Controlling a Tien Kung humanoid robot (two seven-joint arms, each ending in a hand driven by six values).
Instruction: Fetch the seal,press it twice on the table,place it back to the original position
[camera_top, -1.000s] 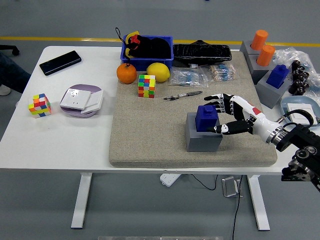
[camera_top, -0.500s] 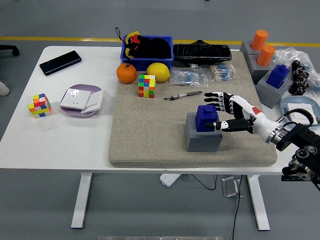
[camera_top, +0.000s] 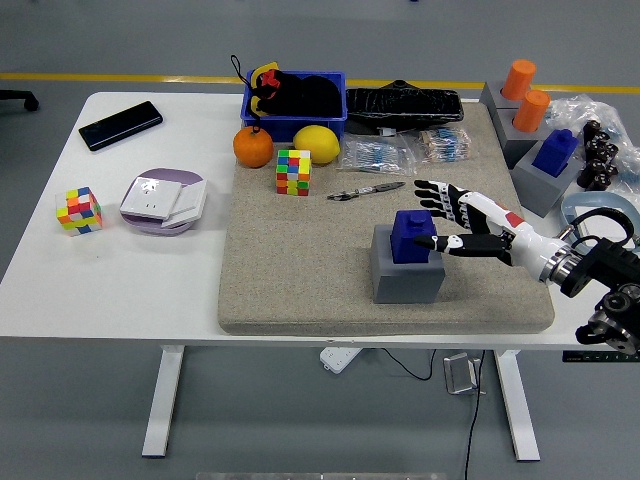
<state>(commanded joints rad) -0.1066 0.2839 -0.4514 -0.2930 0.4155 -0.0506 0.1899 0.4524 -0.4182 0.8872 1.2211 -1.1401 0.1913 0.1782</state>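
A blue seal (camera_top: 412, 236) stands upright in its grey block holder (camera_top: 407, 268) on the beige mat (camera_top: 300, 270), right of centre. My right hand (camera_top: 452, 215) hovers just right of the seal, fingers spread and holding nothing, its thumb tip near the seal's lower right side without gripping it. The black-and-white forearm runs off toward the lower right edge. My left arm does not show.
On the mat's far part lie a pen (camera_top: 365, 190), a colour cube (camera_top: 293, 172), an orange (camera_top: 253, 147), a lemon (camera_top: 316, 145), a blue bin (camera_top: 295, 100) and bagged items (camera_top: 405, 152). More seals on grey blocks (camera_top: 545, 160) stand at the right. A phone (camera_top: 120, 125), a second cube (camera_top: 80, 210) and a plate (camera_top: 163, 200) sit left.
My right hand has drawn back to the right and slightly up from the seal, the fingers opening away from it. The seal stays in its holder.
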